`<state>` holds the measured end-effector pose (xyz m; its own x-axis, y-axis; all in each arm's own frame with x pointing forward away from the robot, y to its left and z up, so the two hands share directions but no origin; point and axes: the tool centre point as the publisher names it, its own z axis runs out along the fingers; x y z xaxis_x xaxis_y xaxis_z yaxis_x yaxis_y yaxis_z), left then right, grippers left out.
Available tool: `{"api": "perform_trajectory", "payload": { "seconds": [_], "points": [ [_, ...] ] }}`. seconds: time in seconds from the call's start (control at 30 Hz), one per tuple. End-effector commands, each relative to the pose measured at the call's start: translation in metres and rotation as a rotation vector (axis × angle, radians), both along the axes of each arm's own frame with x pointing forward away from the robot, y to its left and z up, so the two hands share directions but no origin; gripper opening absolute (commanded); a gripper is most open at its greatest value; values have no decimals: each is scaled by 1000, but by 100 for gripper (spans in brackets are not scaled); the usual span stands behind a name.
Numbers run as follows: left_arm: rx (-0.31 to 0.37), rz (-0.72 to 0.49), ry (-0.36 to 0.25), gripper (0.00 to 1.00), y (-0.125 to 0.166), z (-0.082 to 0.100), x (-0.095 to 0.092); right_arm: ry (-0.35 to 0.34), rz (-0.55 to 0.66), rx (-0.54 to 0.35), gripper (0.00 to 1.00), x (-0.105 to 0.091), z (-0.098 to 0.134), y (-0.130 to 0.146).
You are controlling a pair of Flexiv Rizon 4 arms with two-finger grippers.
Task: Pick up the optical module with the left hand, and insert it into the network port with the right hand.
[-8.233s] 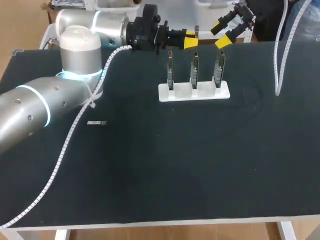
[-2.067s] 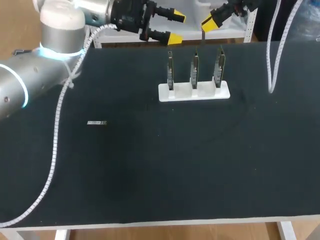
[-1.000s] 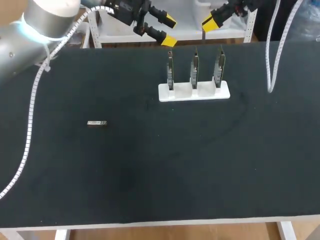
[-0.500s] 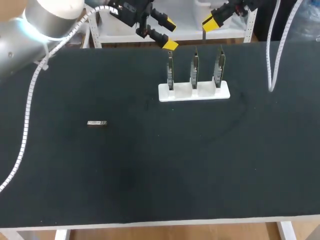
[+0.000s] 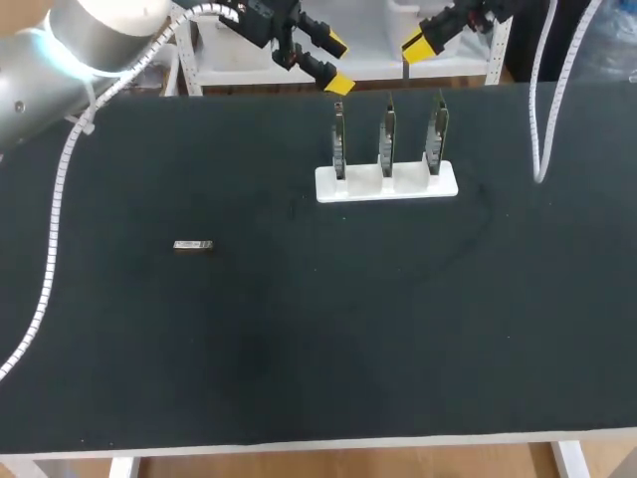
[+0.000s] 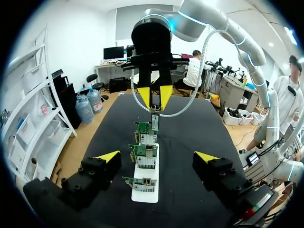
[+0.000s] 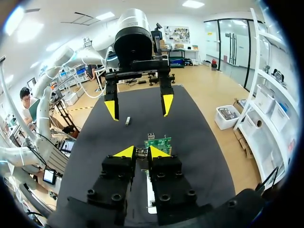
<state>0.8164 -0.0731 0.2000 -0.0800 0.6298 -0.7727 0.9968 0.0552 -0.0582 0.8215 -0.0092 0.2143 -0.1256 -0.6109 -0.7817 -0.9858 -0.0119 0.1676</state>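
Metal, small and stiff: this is how I judge the optical module [image 6: 155,108]. It is a light grey bar that will not bend, but it can slip or turn between smooth pads. I think the good hold is on its two long flat sides, near the back end, so that the front end stays free for the port. A crooked push could harm the port more than the module.

The module sits between the fingers of my right gripper [image 7: 141,152]. The two yellow tips are almost together and, as far as I can see, they clamp it from both sides.

Just ahead of these fingers and a little lower, three green network cards [image 7: 159,142] stand upright in a white stand [image 5: 363,184]. Their ports are too small for me to make out.

My left gripper [image 6: 157,156] hangs facing the right one. Its fingers are wide apart, holding nothing and touching nothing.

Farther to the left and well apart from both hands, a small silver bar [image 5: 192,245] lies flat on the black table [image 5: 299,349]. It looks like another module.
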Motion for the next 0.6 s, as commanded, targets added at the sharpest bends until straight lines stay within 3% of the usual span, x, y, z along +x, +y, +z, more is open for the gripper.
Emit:
{"api": "perform_trajectory", "payload": {
  "seconds": [0.03,0.6],
  "points": [
    [-5,15,-2,100,-2,-2,-2,5,6,0,0,2,0,0],
    [14,78,-17,100,2,-1,1,7,17,-9,0,3,-1,-1]
  ]
}}
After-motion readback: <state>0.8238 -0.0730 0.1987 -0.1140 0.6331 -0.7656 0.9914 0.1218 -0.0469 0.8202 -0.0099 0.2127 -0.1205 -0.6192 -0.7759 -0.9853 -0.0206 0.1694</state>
